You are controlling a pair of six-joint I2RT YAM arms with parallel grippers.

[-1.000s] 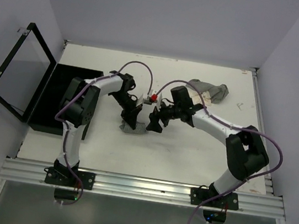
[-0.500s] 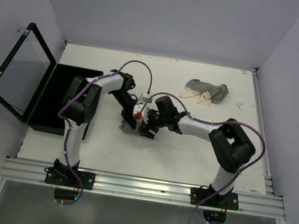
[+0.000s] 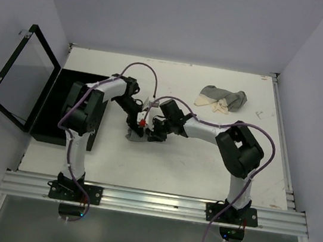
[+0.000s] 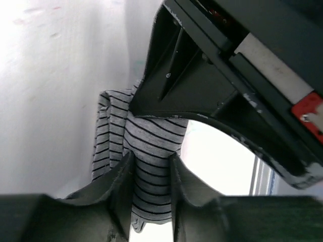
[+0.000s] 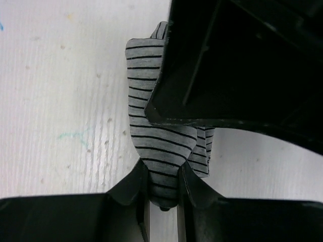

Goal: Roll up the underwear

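Note:
A grey underwear with thin black stripes (image 3: 132, 135) lies bunched near the table's middle, and both grippers meet over it. In the left wrist view this striped underwear (image 4: 151, 133) runs up between my left gripper's (image 4: 150, 160) fingers, which press it from both sides. My right gripper (image 5: 162, 172) pinches the garment's (image 5: 151, 128) other end. From above, my left gripper (image 3: 137, 123) and right gripper (image 3: 150, 133) sit almost touching. More underwear, grey and cream (image 3: 222, 98), lies in a heap at the back right.
A flat black box (image 3: 61, 107) stands at the table's left edge, its hinged lid (image 3: 22, 79) raised and leaning outward. The metal rail (image 3: 150, 202) runs along the near edge. Walls close in on three sides.
My right gripper swung left onto the striped underwear and closed on it. My left gripper stayed on the cloth, and the whole bundle shifted slightly left.

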